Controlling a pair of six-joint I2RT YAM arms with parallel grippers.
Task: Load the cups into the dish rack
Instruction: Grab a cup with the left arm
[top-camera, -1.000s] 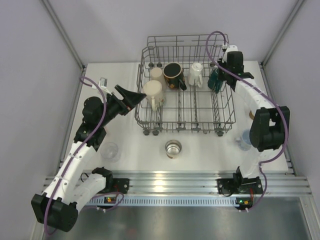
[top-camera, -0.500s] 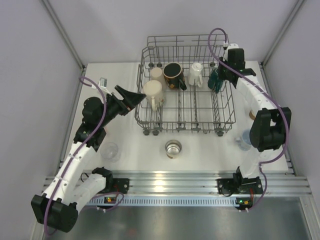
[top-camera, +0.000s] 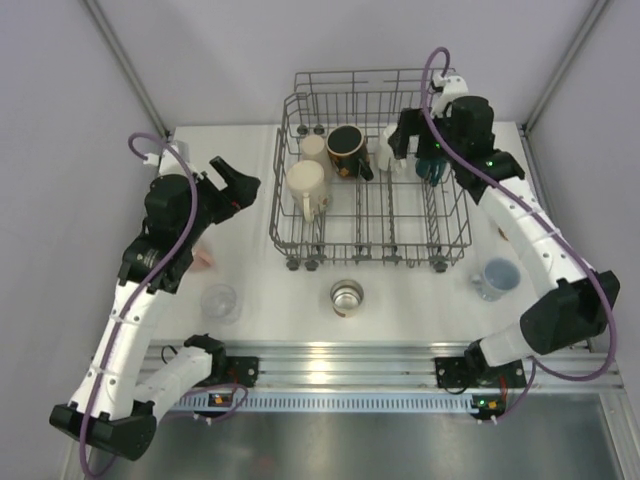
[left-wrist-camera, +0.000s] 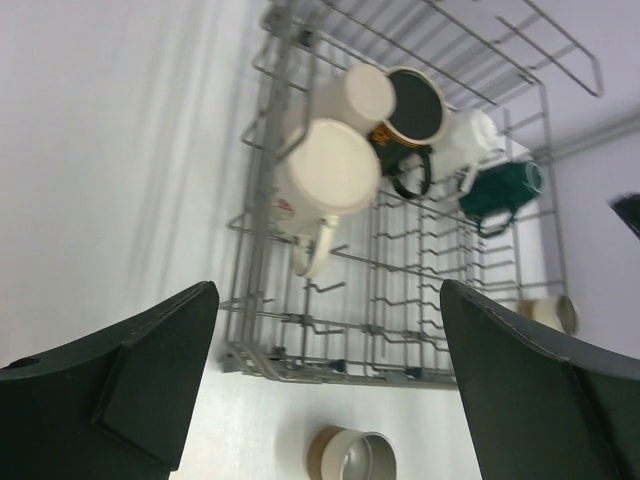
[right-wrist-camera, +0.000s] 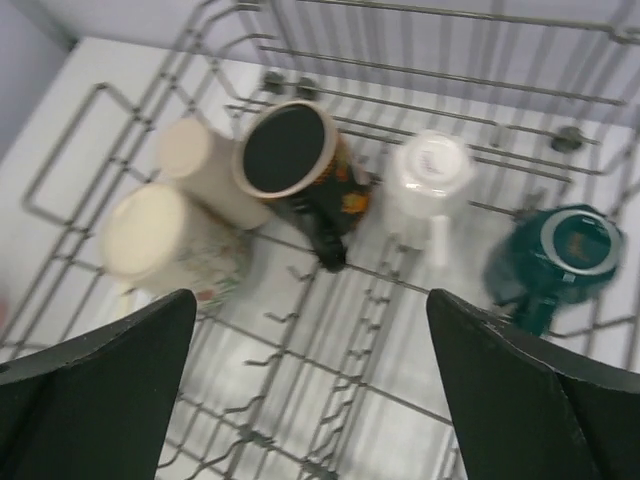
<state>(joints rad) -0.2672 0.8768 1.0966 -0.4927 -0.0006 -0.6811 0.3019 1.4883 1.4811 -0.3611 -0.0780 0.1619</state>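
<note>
From the top camera I see the rack (top-camera: 370, 262) at the far middle of the tabletop (top-camera: 420, 310). Five cups sit along its far half: a cream mug (top-camera: 305, 188) at the left, a small cream cup (top-camera: 314, 148) behind it, then a black mug (top-camera: 345, 150), a white cup (top-camera: 392, 147) and a green mug (top-camera: 436, 165). My left gripper (top-camera: 238, 180) hangs left of the rack, jaws spread wide and empty. My right gripper (top-camera: 418, 140) hovers over the rack's far right part, above the white cup and green mug, jaws wide with nothing between them. Outside the rack, a steel cup (top-camera: 346, 296) stands just in front of it, a clear cup (top-camera: 219, 301) is at the near left, a pink cup (top-camera: 203, 258) peeks out beside my left arm, and a pale mug (top-camera: 495, 277) is at the right. On the left wrist camera the parted fingers frame the rack, apart from it. On the right wrist camera I look down between spread fingers; the black mug's mouth faces me, and no cup is touched.
</note>
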